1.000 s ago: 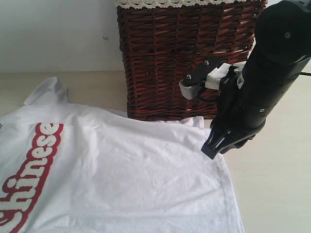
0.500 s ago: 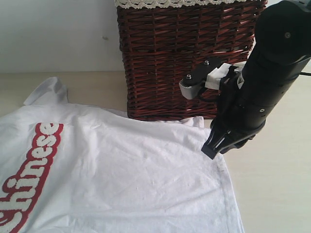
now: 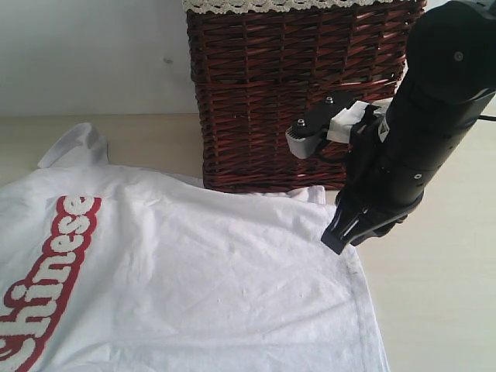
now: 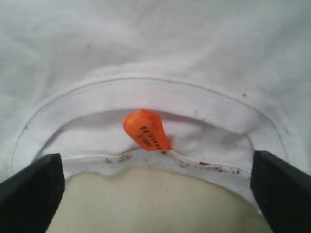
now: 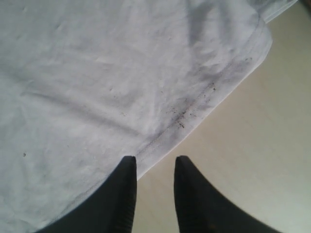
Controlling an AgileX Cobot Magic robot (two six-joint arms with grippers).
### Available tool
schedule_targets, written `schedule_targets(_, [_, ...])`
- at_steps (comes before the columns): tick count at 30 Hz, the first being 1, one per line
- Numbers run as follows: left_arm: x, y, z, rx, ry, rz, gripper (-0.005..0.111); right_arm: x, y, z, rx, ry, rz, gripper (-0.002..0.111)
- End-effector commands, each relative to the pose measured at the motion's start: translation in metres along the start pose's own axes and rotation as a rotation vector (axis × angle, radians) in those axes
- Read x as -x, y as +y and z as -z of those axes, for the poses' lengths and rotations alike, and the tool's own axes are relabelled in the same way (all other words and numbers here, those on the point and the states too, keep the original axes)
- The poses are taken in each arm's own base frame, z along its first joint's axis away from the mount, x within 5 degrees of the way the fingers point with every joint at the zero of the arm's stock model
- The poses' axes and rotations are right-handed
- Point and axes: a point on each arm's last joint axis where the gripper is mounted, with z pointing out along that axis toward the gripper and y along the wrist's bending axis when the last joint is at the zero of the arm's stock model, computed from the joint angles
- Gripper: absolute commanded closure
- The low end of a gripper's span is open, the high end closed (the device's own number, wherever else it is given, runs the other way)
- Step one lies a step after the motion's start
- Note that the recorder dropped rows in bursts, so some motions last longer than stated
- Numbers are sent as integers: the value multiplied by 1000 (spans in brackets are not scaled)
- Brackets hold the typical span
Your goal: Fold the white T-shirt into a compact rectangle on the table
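The white T-shirt (image 3: 194, 263) lies spread flat on the table (image 3: 442, 310), its red-edged lettering at the left. My right gripper (image 3: 339, 236) points down at the shirt's right hem. In the right wrist view the right gripper (image 5: 155, 162) is open by a narrow gap. One finger (image 5: 124, 194) is over the white T-shirt (image 5: 97, 73), the other over the bare table (image 5: 252, 145), and the hem edge runs between them. My left gripper (image 4: 155, 162) is wide open around the neckline of the white T-shirt (image 4: 155, 48), just short of the orange neck tag (image 4: 146, 130). It is outside the exterior view.
A dark wicker basket (image 3: 271, 93) with cream lace trim stands at the back, touching the shirt's far edge and close behind my right arm. A sleeve (image 3: 77, 143) sticks out at the back left. The light wall (image 3: 93, 54) lies beyond.
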Motion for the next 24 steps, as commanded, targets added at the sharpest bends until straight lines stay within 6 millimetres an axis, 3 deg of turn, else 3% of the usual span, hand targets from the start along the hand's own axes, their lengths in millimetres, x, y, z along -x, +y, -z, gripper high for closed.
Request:
schedule_targets(1, [-1, 0, -9, -38, -6, -11, 2, 1, -2, 4, -5, -13, -6, 79])
schedule_targets(5, [-4, 0, -20, -51, 29, -64, 2, 1, -2, 4, -5, -13, -6, 79])
schedule_targets(12, [-16, 0, -36, -88, 10, -10, 2, 1, -2, 4, -5, -13, -6, 79])
schedule_targets(19, [-19, 0, -53, -95, 16, -103, 2, 1, -2, 4, -5, -13, -6, 79])
schedule_targets(24, [-31, -3, -64, -81, 18, -59, 2, 1, -2, 4, -5, -13, -2, 79])
